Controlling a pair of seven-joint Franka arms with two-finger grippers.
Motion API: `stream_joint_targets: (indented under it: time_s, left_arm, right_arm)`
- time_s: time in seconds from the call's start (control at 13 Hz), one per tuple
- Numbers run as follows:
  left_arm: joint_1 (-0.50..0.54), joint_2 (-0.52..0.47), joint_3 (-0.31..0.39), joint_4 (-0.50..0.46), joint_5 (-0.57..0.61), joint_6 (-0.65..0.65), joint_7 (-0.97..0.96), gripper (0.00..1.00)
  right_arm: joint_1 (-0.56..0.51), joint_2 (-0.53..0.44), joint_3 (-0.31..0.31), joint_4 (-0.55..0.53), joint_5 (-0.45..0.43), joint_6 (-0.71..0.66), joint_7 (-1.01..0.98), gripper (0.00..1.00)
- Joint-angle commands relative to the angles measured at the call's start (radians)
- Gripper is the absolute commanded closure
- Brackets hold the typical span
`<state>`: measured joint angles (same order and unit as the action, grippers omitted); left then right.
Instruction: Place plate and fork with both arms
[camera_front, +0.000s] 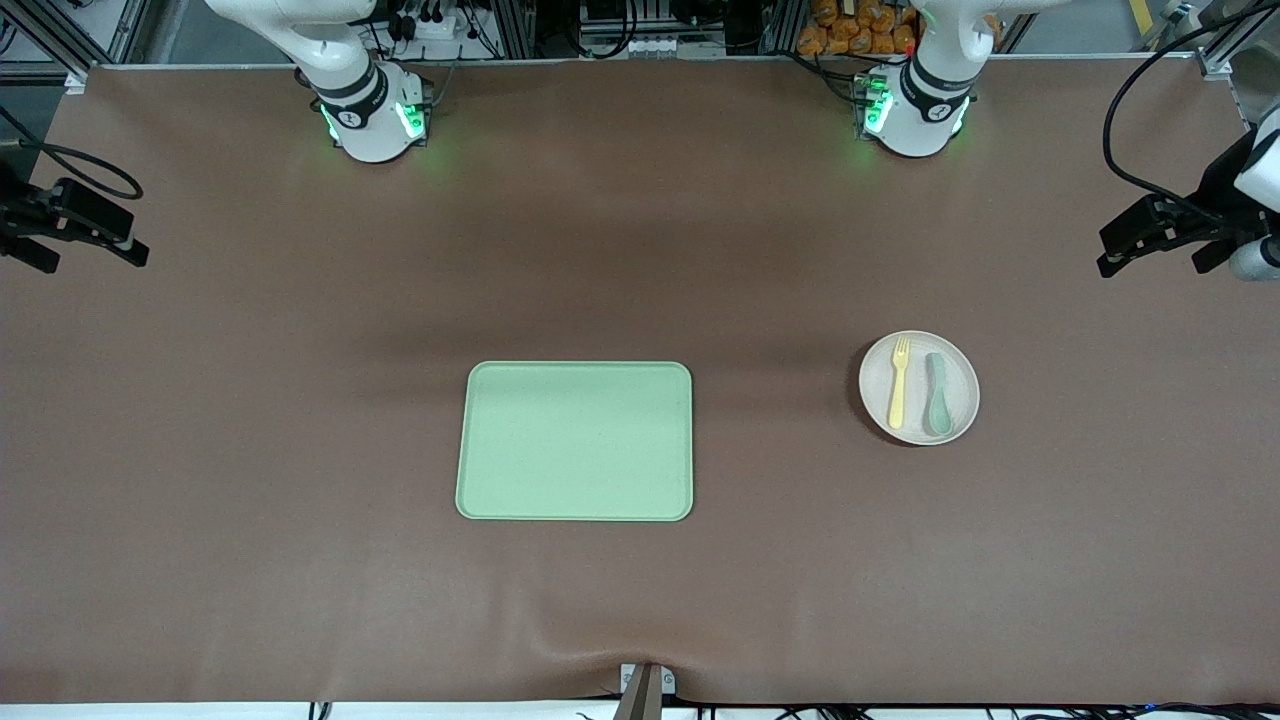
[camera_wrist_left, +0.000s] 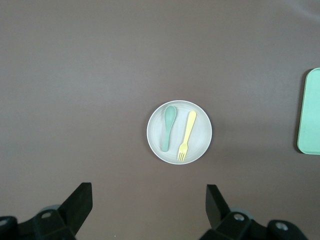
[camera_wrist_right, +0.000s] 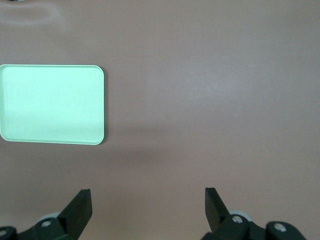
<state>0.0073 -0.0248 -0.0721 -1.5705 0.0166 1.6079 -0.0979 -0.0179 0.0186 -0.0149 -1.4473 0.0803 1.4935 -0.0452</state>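
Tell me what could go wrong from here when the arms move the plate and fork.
The fork and spoon lie loose, side by side on the plate; lifting or tilting it could slide both off. Picking the fork risks nudging the spoon. The left gripper and right gripper hang open, high over the table; both heading for the tray might crowd each other.

The front camera sits high, facing the arm bases, and covers the whole surface (camera_front: 200, 450). Each wrist camera looks straight down from well above the surface. The left wrist view frames the plate (camera_wrist_left: 179, 132); all three views share the tray (camera_front: 575, 441).
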Motion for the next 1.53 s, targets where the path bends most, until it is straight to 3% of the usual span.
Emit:
stream_joint_targets:
  time_s: [0.0,0.23,1.46]
  left_arm:
    - [0.002,0.009,-0.005,0.018,0.02,-0.013,0.011,0.0]
    - [0.003,0.011,-0.003,0.024,0.006,-0.011,0.012,0.0]
    - [0.074,0.023,-0.003,-0.031,-0.101,0.007,0.078,0.0]
  right_arm:
    - [-0.017,-0.023,0.001,-0.016,-0.014,0.008,-0.012,0.0]
    - [-0.001,-0.023,0.009,-0.016,-0.065,0.013,-0.012,0.0]
    - [0.007,-0.022,0.007,-0.015,-0.053,0.011,-0.009,0.0]
